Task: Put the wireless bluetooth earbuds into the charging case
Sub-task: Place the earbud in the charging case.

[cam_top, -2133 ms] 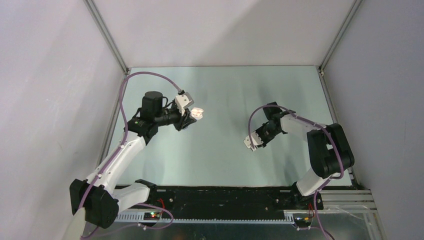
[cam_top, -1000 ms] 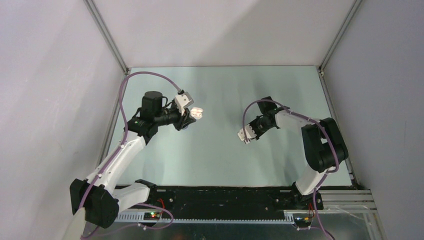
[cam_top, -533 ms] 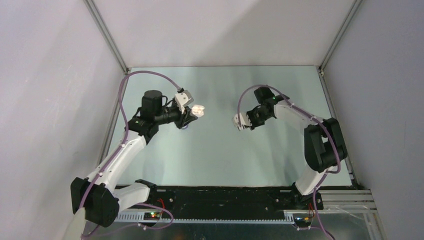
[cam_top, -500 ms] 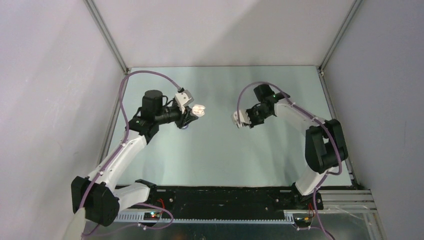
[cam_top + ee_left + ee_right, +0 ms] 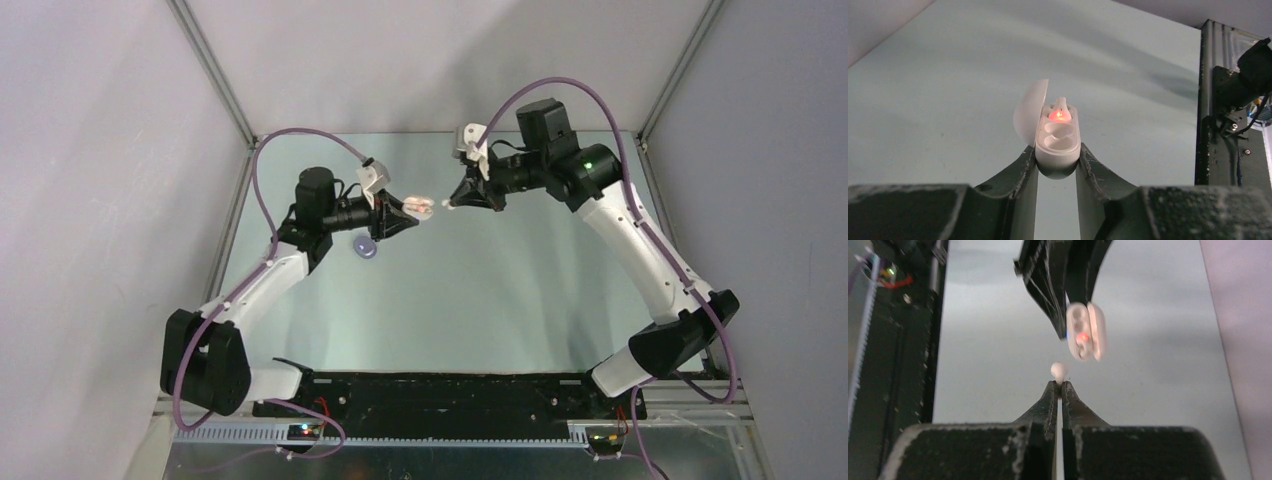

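My left gripper (image 5: 418, 210) is shut on the charging case (image 5: 1058, 142), a glossy white oval held above the table with its lid (image 5: 1027, 120) swung open to the left. A red light (image 5: 1058, 115) glows in its far cavity, and a small white tip (image 5: 1060, 103) stands there; I cannot tell what it is. The near cavity is empty. My right gripper (image 5: 1061, 383) is shut on one tiny white earbud (image 5: 1059, 370) at its fingertips. It faces the open case (image 5: 1085, 330) across a short gap, also seen from above (image 5: 450, 204).
A round lilac-grey disc (image 5: 365, 249) lies on the table below the left arm. The black base rail (image 5: 450, 390) runs along the near edge and shows at the right of the left wrist view (image 5: 1233, 125). Grey walls close in the left, right and back.
The right arm has risen and swung toward the back middle, now facing the left gripper. The left gripper has carried the case to the right, uncovering the lilac disc.
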`<state>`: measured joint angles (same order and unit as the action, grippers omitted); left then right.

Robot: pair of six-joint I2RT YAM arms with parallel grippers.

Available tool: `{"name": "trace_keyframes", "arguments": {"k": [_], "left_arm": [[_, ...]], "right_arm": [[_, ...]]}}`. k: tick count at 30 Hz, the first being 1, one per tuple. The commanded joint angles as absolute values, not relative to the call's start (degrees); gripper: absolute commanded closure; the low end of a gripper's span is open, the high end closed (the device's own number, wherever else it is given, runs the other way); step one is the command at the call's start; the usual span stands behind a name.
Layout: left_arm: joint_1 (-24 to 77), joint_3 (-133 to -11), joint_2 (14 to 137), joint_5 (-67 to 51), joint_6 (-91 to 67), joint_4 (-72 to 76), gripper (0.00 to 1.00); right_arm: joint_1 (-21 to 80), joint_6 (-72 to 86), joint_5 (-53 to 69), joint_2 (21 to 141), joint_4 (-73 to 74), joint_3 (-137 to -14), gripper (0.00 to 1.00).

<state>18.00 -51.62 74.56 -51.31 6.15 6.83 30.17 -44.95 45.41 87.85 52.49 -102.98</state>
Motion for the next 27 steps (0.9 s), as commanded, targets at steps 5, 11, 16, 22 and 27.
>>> {"name": "trace_keyframes", "arguments": {"k": [5,11,16,22,27], "left_arm": [[19.0,-54.6,72.1,-56.8,6.8,9.6,1.00],[19.3,-57.1,70.6,-58.0,14.5,1.2,1.00],[19.6,-58.5,70.1,-58.8,15.8,-2.0,1.00],[19.7,-58.0,69.5,-58.7,14.7,-0.7,1.00],[19.7,-58.3,69.7,-58.6,14.8,-1.3,1.00]], "right_arm": [[38.5,-32.1,39.6,88.9,40.1,-102.9,1.00],[40.5,-31.9,38.2,88.8,36.0,-100.8,1.00],[40.6,-32.9,37.5,88.5,34.6,-98.6,1.00],[40.6,-34.8,36.2,88.5,34.1,-96.7,1.00],[40.7,-35.2,35.1,88.3,32.6,-95.7,1.00]]}}
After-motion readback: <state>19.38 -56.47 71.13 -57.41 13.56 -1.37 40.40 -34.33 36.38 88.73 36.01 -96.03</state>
